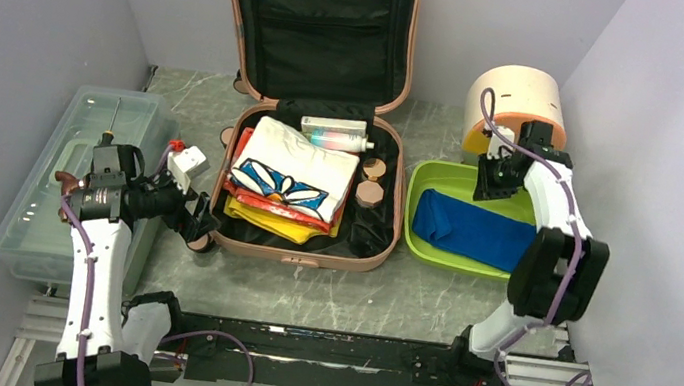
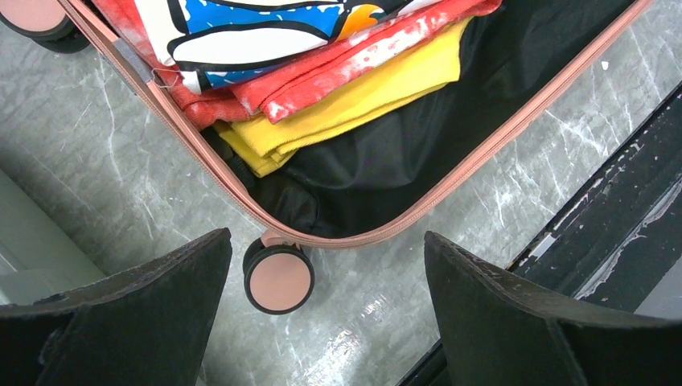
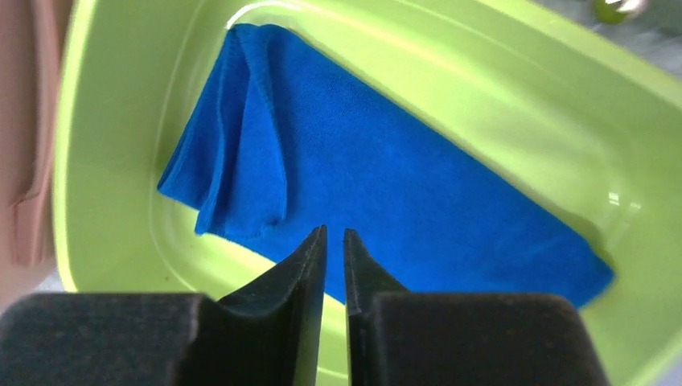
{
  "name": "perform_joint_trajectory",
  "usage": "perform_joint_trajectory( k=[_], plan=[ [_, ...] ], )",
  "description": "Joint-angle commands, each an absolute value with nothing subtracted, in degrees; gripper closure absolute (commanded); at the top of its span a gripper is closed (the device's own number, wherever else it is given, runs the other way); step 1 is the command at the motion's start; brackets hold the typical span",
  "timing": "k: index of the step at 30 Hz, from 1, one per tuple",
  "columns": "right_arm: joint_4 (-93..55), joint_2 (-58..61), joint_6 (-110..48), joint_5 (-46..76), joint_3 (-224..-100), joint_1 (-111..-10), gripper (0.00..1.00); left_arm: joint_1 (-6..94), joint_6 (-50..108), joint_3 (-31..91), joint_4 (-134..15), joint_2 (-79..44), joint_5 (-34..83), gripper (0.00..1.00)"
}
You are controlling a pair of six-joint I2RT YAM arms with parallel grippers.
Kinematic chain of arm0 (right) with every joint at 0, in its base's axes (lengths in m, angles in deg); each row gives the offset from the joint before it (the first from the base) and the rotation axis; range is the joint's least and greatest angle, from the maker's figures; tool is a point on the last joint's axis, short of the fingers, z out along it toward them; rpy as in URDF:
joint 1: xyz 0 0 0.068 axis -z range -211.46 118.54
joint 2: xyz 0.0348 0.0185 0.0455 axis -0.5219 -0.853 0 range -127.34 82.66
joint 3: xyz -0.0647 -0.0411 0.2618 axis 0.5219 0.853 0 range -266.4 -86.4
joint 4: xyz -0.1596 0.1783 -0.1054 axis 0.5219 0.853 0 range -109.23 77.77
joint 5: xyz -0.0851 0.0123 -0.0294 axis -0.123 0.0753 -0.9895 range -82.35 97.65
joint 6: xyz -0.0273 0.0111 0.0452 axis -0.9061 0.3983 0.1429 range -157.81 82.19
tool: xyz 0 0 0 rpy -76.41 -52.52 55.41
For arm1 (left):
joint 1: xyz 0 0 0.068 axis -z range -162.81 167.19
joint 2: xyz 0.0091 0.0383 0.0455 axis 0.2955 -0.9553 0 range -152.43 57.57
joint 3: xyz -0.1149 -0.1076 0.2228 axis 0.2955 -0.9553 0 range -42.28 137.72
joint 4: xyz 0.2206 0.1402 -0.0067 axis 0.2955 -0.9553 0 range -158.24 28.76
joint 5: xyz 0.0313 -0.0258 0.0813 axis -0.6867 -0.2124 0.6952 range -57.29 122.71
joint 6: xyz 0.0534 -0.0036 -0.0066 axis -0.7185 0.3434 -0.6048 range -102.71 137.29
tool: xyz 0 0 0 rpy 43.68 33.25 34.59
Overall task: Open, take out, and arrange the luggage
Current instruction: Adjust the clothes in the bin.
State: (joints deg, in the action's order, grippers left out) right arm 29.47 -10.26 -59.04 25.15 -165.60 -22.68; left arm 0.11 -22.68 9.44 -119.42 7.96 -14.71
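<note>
The salmon-pink luggage (image 1: pixel 309 257) lies open in the middle of the table, its black-lined lid (image 1: pixel 319 28) standing up against the back wall. Inside are folded clothes (image 1: pixel 291 171), a tube (image 1: pixel 338 137) and wooden discs (image 1: pixel 369 193). My left gripper (image 1: pixel 202 224) hovers open and empty over the luggage's near left corner; the left wrist view shows its zip rim (image 2: pixel 201 153) and a wheel (image 2: pixel 278 279) between the spread fingers (image 2: pixel 326 241). My right gripper (image 3: pixel 335 232) hangs over the lime-green tray (image 3: pixel 112 121), fingers almost together with nothing between them, above a blue cloth (image 3: pixel 386 177).
A clear plastic bin (image 1: pixel 44 202) stands left of the left arm. The green tray (image 1: pixel 441 177) with the blue cloth (image 1: pixel 474 230) sits right of the luggage. Behind it stands a round beige and orange container (image 1: pixel 517 102). Grey walls close in on both sides.
</note>
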Motion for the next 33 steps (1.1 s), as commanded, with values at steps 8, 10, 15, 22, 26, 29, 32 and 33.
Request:
perform_joint_trajectory(
  k=[8,10,15,22,26,29,32,33],
  plan=[
    [24.6,-21.5,-55.9,30.4,-165.3,-24.1,0.88,-0.5,-24.5,9.0,-119.9,8.4,-17.5,0.05],
    [23.5,-22.3,-55.6,29.8,-164.5,-24.9,0.88,-0.5,-24.5,9.0,-120.0,8.4,-17.5,0.05],
    [21.6,-24.7,-54.7,28.8,-163.9,-25.9,0.88,-0.6,-24.5,9.0,-119.9,8.6,-17.5,0.05],
    [21.0,-26.8,-54.4,28.2,-164.0,-26.9,0.88,-0.6,-24.6,9.0,-120.0,8.6,-17.6,0.05],
    [21.4,-26.6,-55.1,29.1,-163.5,-27.8,0.88,-0.7,-24.6,9.0,-120.0,8.7,-17.6,0.05],
    [22.1,-26.5,-55.8,30.4,-163.3,-28.6,0.89,-0.8,-24.7,9.0,-120.0,8.7,-17.7,0.05],
    [23.0,-26.4,-56.5,32.0,-162.9,-29.2,0.89,-0.9,-24.7,8.9,-120.0,8.8,-17.8,0.05],
    [23.3,-26.4,-56.7,32.6,-162.8,-29.4,0.89,-0.9,-24.8,8.9,-120.0,8.8,-17.8,0.05]
  ],
)
